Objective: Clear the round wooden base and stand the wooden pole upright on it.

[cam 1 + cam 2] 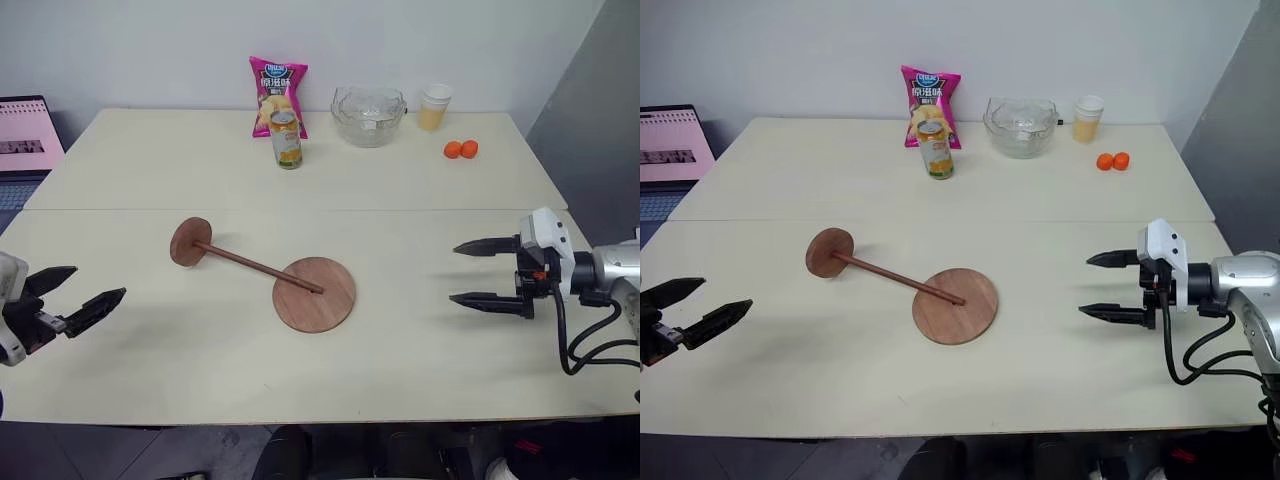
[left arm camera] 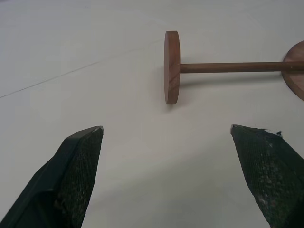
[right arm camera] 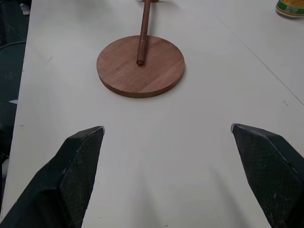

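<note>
The round wooden base [image 1: 322, 300] lies flat on the cream table, near its middle. The wooden pole [image 1: 250, 264] lies across it: its free end rests on the base, and its small disc end [image 1: 189, 241] stands on edge on the table to the left. My left gripper [image 1: 78, 294] hovers open at the table's left edge, well short of the disc end, with nothing between its fingers. My right gripper [image 1: 478, 272] is open at the right, pointing left toward the base, a wide gap away. The right wrist view shows the base [image 3: 140, 65] ahead of the fingers.
At the back of the table stand a drink can [image 1: 286, 138], a pink snack bag [image 1: 277, 92], a glass bowl [image 1: 369, 116], a cup of orange drink [image 1: 434, 107] and two small oranges [image 1: 461, 149]. A laptop [image 1: 28, 140] sits at far left.
</note>
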Action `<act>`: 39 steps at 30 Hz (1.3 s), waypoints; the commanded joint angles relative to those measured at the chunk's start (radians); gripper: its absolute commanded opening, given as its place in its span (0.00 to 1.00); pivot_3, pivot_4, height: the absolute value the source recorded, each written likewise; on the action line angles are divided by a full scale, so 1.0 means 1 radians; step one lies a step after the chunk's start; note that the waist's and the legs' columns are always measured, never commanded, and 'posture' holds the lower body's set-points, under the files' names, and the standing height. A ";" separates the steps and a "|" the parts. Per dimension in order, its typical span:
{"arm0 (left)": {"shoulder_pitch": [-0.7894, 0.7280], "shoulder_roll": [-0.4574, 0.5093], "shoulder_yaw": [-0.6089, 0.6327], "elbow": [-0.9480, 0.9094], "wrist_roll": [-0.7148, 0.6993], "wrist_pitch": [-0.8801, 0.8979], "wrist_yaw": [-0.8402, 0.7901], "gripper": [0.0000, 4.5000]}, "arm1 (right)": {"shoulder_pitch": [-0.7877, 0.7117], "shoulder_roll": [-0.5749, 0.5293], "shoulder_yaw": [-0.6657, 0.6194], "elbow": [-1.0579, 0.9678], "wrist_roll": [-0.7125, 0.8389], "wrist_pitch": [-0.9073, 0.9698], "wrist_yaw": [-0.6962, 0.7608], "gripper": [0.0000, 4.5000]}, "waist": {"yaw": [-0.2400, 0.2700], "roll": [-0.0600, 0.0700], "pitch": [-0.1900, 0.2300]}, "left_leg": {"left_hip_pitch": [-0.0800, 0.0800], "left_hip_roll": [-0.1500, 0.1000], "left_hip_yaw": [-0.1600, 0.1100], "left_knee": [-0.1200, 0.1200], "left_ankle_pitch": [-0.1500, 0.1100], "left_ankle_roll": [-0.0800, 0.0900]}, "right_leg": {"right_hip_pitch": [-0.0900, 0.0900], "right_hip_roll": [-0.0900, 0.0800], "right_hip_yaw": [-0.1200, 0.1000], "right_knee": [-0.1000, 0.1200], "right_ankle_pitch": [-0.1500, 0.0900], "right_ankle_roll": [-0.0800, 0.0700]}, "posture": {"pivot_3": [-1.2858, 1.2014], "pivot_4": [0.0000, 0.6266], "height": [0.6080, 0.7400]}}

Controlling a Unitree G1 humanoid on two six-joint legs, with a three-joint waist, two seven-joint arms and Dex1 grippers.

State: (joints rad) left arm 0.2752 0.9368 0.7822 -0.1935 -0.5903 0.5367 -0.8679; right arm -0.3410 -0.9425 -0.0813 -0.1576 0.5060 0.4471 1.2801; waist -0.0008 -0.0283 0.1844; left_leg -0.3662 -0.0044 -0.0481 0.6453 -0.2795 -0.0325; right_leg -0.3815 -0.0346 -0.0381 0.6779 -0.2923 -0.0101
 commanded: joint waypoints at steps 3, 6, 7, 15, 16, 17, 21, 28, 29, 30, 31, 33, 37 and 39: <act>0.003 0.008 0.008 -0.027 0.026 -0.012 -0.014 0.99 | -0.002 -0.002 -0.029 -0.026 0.008 -0.018 -0.010 1.00 | 0.000 0.000 0.000 | 0.000 0.000 0.000 0.000 0.000 0.000 | 0.000 0.000 0.000 0.000 0.000 0.000 | 0.52 0.24 1.00; 0.007 0.012 0.003 -0.028 0.057 -0.013 -0.003 0.99 | -0.003 0.000 -0.025 -0.024 0.007 -0.020 -0.011 1.00 | 0.000 0.000 0.000 | 0.000 0.000 0.000 0.000 0.000 0.000 | 0.000 0.000 0.000 0.000 0.000 0.000 | 0.52 0.24 1.00; -0.001 0.005 0.003 -0.028 0.052 -0.012 0.000 0.99 | -0.003 0.001 -0.023 -0.023 0.007 -0.021 -0.011 1.00 | 0.000 0.000 0.000 | 0.000 0.000 0.000 0.000 0.000 0.000 | 0.000 0.000 0.000 0.000 0.000 0.000 | 0.52 0.24 1.00; -0.062 -0.052 0.011 -0.044 0.008 0.032 0.046 0.99 | -0.006 0.006 -0.018 -0.030 0.009 -0.020 -0.013 1.00 | 0.000 0.000 0.000 | 0.000 0.000 0.000 0.000 0.000 0.000 | 0.000 0.000 0.000 0.000 0.000 0.000 | 0.52 0.24 1.00; -0.063 -0.057 0.011 -0.047 0.004 0.034 0.040 0.99 | -0.005 0.009 -0.016 -0.032 0.007 -0.023 -0.015 1.00 | 0.000 0.000 0.000 | 0.000 0.000 0.000 0.000 0.000 0.000 | 0.000 0.000 0.000 0.000 0.000 0.000 | 0.52 0.24 1.00; -0.062 -0.063 0.013 -0.051 -0.008 0.038 0.031 0.99 | -0.005 0.013 -0.013 -0.034 0.005 -0.023 -0.020 1.00 | 0.000 0.000 0.000 | 0.000 0.000 0.000 0.000 0.000 0.000 | 0.000 0.000 0.000 0.000 0.000 0.000 | 0.52 0.24 1.00; -0.085 -0.109 0.040 -0.055 -0.100 0.107 0.057 0.99 | -0.018 0.041 -0.006 -0.080 0.027 0.004 -0.045 1.00 | -0.001 0.000 0.000 | 0.000 0.000 0.000 0.000 0.000 0.000 | 0.000 0.000 0.000 0.000 0.000 0.000 | 0.52 0.24 1.00; -0.146 -0.271 0.049 -0.098 -0.393 0.313 0.220 0.99 | -0.064 0.088 0.030 -0.169 0.071 0.069 -0.089 1.00 | 0.000 0.000 0.000 | 0.000 0.000 -0.001 0.001 0.000 0.000 | 0.000 0.000 0.000 0.001 0.000 0.000 | 0.52 0.24 1.00; -0.154 -0.306 0.042 -0.108 -0.449 0.341 0.260 0.99 | -0.076 0.100 0.036 -0.182 0.077 0.078 -0.097 1.00 | 0.000 0.000 0.000 | 0.000 0.000 -0.001 0.001 0.000 0.000 | 0.000 0.000 -0.001 0.001 0.000 0.001 | 0.52 0.24 1.00; -0.154 -0.346 0.017 -0.126 -0.487 0.364 0.296 0.99 | -0.098 0.115 0.044 -0.206 0.098 0.101 -0.109 1.00 | 0.000 -0.001 0.000 | 0.000 0.000 -0.001 0.001 0.000 0.000 | 0.000 0.000 0.000 0.001 0.000 0.001 | 0.52 0.24 1.00; -0.157 -0.383 -0.003 -0.140 -0.525 0.380 0.332 0.99 | -0.118 0.128 0.047 -0.226 0.119 0.119 -0.118 1.00 | -0.001 0.000 0.000 | 0.000 0.000 -0.001 0.001 0.000 0.000 | 0.000 0.000 -0.001 0.000 0.000 0.001 | 0.52 0.24 1.00; -0.166 -0.425 -0.033 -0.159 -0.568 0.396 0.386 0.99 | -0.151 0.141 0.044 -0.252 0.164 0.154 -0.122 1.00 | 0.000 -0.001 0.000 | 0.000 0.000 -0.001 0.001 0.000 0.000 | 0.001 0.000 0.000 0.001 0.001 0.001 | 0.52 0.24 1.00; -0.218 -0.483 -0.071 -0.148 -0.641 0.393 0.497 0.99 | -0.193 0.127 0.048 -0.270 0.207 0.180 -0.087 1.00 | 0.002 -0.002 -0.001 | 0.000 0.000 -0.002 0.001 0.000 0.000 | 0.001 0.000 -0.001 0.001 0.001 0.001 | 0.52 0.24 1.00; -0.242 -0.508 -0.098 -0.143 -0.664 0.385 0.540 0.99 | -0.211 0.121 0.056 -0.271 0.209 0.182 -0.079 1.00 | 0.004 -0.002 -0.001 | 0.000 -0.001 -0.002 0.001 0.000 0.000 | 0.002 0.000 -0.001 0.001 0.001 0.001 | 0.52 0.24 1.00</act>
State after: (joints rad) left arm 0.0505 0.4408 0.7016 -0.3138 -1.2135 0.9333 -0.3688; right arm -0.5298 -0.8065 -0.0153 -0.3995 0.6913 0.6267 1.1871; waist 0.0027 -0.0299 0.1838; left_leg -0.3662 -0.0054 -0.0497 0.6469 -0.2795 -0.0328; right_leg -0.3796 -0.0350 -0.0391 0.6783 -0.2917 -0.0090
